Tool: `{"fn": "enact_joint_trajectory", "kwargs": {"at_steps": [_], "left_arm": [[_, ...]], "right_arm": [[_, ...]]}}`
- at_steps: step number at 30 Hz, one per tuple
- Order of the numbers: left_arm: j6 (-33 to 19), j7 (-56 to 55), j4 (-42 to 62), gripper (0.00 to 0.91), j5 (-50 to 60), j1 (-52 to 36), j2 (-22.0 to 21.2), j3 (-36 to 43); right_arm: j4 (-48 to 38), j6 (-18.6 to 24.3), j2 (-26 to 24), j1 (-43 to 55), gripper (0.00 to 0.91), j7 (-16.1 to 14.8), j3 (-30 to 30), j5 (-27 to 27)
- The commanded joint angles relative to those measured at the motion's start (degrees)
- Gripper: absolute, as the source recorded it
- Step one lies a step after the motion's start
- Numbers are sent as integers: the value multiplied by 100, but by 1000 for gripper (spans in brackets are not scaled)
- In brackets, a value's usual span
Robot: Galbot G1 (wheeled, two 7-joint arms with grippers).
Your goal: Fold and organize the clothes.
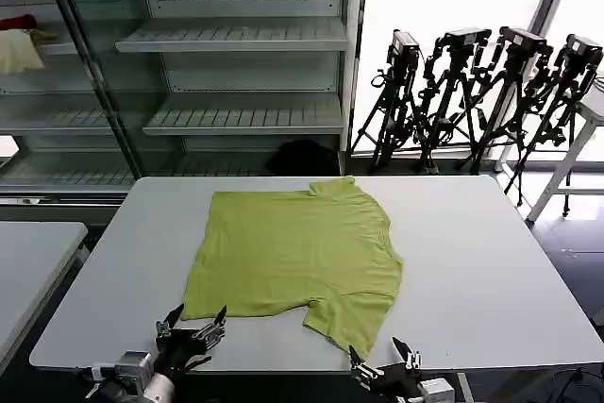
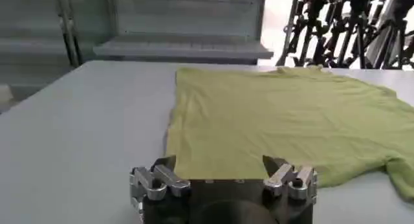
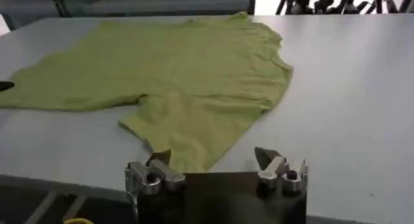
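The clothes are one lime yellow-green T-shirt (image 1: pixel 297 252) lying flat on the white table (image 1: pixel 472 271), plain side up, collar toward the right end. One short sleeve (image 1: pixel 349 323) points at the near edge. My left gripper (image 1: pixel 198 318) hovers open at the near edge, just short of the shirt's near left corner; in the left wrist view this gripper (image 2: pixel 218 162) has the T-shirt (image 2: pixel 278 115) ahead of its spread fingers. My right gripper (image 1: pixel 377 354) is open just below the sleeve tip. In the right wrist view it (image 3: pixel 212 155) faces the T-shirt (image 3: pixel 174 70).
Metal shelving (image 1: pixel 236 35) stands behind the table, with a cream-and-red cloth (image 1: pixel 19 44) on a shelf at far left. Camera tripods (image 1: pixel 472 92) crowd the back right. A second table (image 1: pixel 28 252) sits to the left. Bare tabletop lies on both sides of the shirt.
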Motion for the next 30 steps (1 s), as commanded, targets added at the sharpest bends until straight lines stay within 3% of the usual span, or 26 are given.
{"fn": "enact_joint_trajectory", "kwargs": {"at_steps": [1,5,7,10,11,12,13,16,19,30], "left_arm": [[-65,34,646,907,-182,-130,40,-122],[-117,51,682,836,-201,-113,45,-157],[-157,79,666,685,-200,-100,47,-146],[-184,92,660,464,-194,-104,36,-134],[-188,110,658,353,-191,-102,36,-130],[-198,129,655,312,-182,-101,37,-125],[-218,161,657,171,-167,-96,39,-121],[-253,181,669,50,-144,-90,39,-94],[-257,200,712,20,-148,-102,40,-80],[-283,357,778,10,-150,-90,39,-78]], "right_arm": [[-1,-124,31,85,907,-6,-74,30],[2,-125,27,83,907,-21,-95,36],[-4,-125,30,85,907,-29,-93,40],[-40,-123,41,83,615,-41,-82,36],[-61,-122,50,76,373,-38,-77,37],[-68,-121,53,70,292,-36,-74,37],[-77,-118,53,55,181,-36,-68,36],[-68,-114,46,36,91,-64,-54,34],[-81,-117,50,37,0,-79,-49,35],[-139,-122,45,52,0,-173,-36,45]]}}
